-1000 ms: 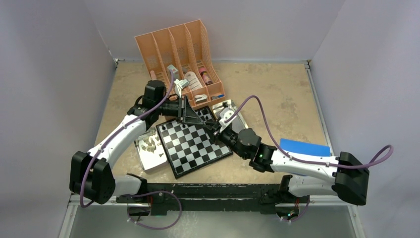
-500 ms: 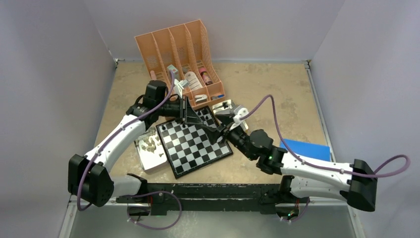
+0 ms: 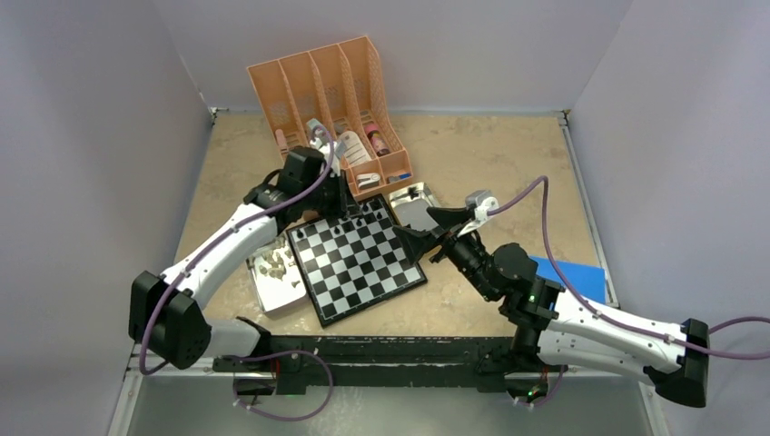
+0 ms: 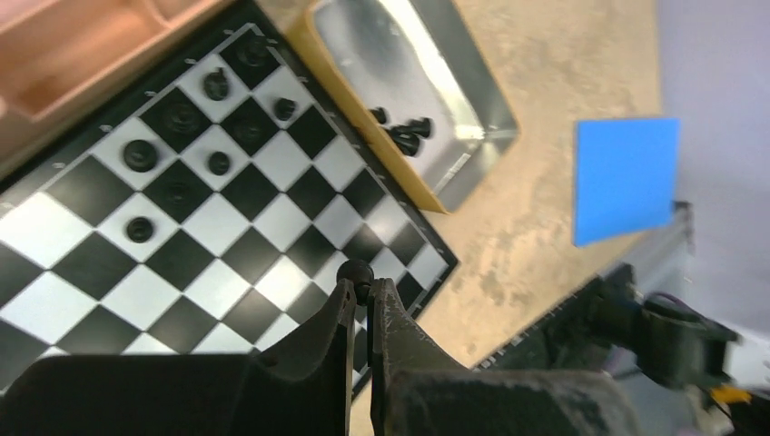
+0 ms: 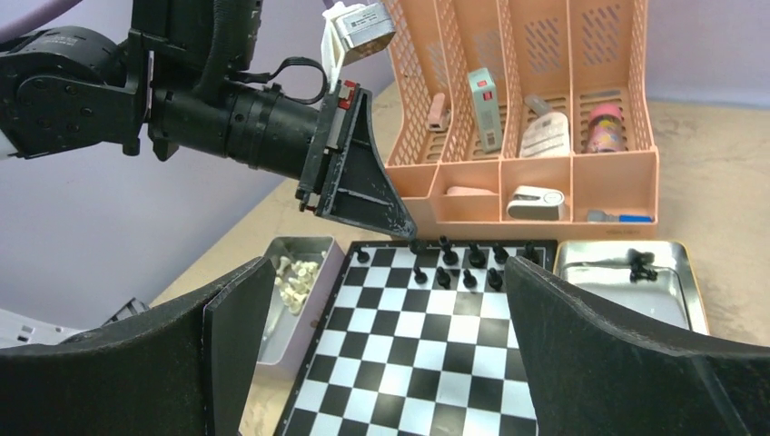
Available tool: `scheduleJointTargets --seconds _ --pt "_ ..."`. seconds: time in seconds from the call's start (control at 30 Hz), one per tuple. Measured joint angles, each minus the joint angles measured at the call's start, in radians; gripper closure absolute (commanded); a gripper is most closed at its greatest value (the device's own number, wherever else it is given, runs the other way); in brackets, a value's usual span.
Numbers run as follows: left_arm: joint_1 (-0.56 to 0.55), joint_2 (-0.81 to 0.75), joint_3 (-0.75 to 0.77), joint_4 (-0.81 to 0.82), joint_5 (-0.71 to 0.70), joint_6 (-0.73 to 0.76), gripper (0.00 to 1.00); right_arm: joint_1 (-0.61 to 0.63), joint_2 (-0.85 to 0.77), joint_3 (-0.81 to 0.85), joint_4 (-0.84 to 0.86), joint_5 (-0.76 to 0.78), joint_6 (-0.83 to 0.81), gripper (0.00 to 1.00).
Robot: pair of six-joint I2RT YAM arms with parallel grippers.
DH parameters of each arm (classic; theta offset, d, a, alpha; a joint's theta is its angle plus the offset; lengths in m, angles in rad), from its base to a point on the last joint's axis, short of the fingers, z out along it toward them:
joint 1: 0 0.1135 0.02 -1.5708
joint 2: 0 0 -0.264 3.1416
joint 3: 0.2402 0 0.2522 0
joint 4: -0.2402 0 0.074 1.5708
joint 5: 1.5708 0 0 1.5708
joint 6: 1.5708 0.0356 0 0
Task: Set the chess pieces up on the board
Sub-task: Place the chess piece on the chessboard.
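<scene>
Between the wide-spread fingers of the right gripper point(image 5: 389, 268) lies the board point(image 5: 427, 368), with black chess pieces point(image 5: 457, 261) on its two far rows, the left gripper point(image 5: 409, 232) pinched over its far side, apparently nipping a black piece point(image 5: 418, 244), and a tray point(image 5: 271, 356) of beige pieces point(image 5: 292, 277) along its left edge.

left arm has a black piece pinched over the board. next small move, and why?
Probably move the left gripper left along the far rank and lower it until its black piece rests on a free far-rank square of the board, then open. Its jaws are shut on the piece, the tip hangs over the far rank beside the standing black pieces, and the right gripper is open, clear of that spot.
</scene>
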Motion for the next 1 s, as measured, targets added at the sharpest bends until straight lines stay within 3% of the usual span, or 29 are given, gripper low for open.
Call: scheduleJointTargets --seconds 0.23,0.47,0.77,1.0 --pt "-0.039 0.087 -0.001 0.001 -0.270 0.019 1.00 0.000 -0.058 -0.027 -0.055 0.026 0.028 0.01" --pt "-0.037 0.107 -0.037 -0.030 -0.447 -0.005 1.00 0.000 -0.053 -0.053 -0.055 0.023 0.040 0.01" --pt "0.058 0.086 -0.154 -0.031 -0.455 -0.028 1.00 0.000 -0.049 -0.056 -0.054 0.006 0.040 0.01" --pt "0.063 0.086 -0.223 -0.010 -0.427 -0.035 1.00 0.000 -0.070 -0.067 -0.055 -0.001 0.043 0.01"
